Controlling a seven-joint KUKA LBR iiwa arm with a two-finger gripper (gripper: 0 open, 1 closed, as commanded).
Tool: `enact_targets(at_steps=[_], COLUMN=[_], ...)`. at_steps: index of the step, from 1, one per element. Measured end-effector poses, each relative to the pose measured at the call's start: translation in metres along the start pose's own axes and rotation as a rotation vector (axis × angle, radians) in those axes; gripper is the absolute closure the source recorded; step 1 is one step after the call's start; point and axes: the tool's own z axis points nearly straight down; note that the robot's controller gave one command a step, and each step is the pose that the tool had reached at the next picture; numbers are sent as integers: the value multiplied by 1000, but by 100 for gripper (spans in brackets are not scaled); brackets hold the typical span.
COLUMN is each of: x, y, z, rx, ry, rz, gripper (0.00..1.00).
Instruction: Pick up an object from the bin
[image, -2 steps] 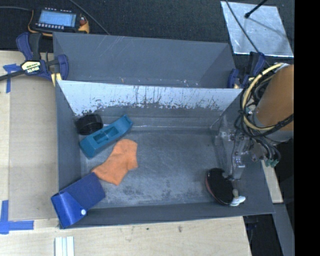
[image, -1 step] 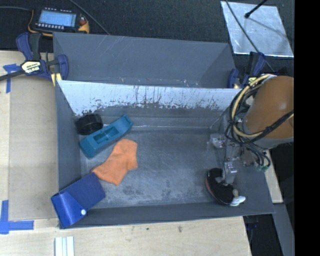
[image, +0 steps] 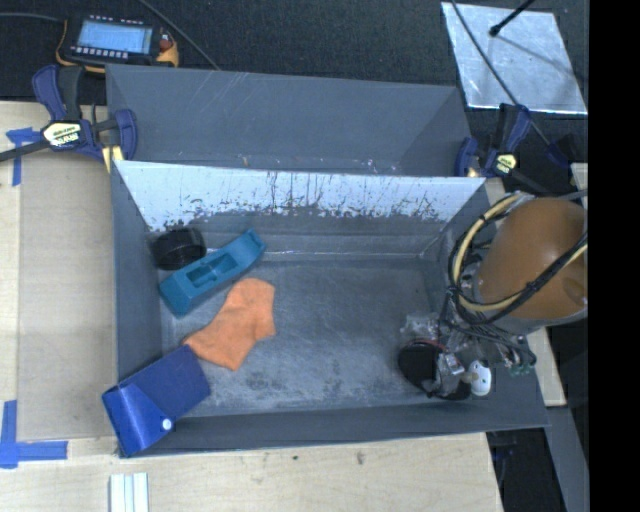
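- At lower right of the frame, you see the gripper (image: 452, 368) low in the grey bin (image: 340, 330), under the arm's orange cover (image: 535, 265).
- You cannot tell whether it is open or closed.
- Just beside it, on its left, a small black rounded object (image: 414, 364) lies on the bin floor.
- Well apart, at centre left, lie an orange cloth (image: 236, 322), a blue plastic tool (image: 210, 272) and a black round cap (image: 178, 247).
- A dark blue block (image: 155, 400) fills the lower left corner.
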Motion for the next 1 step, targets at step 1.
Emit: enact_targets(at_steps=[1], x=[0], y=[0], z=[0], rx=[0], ry=[0], rz=[-1], gripper=[100])
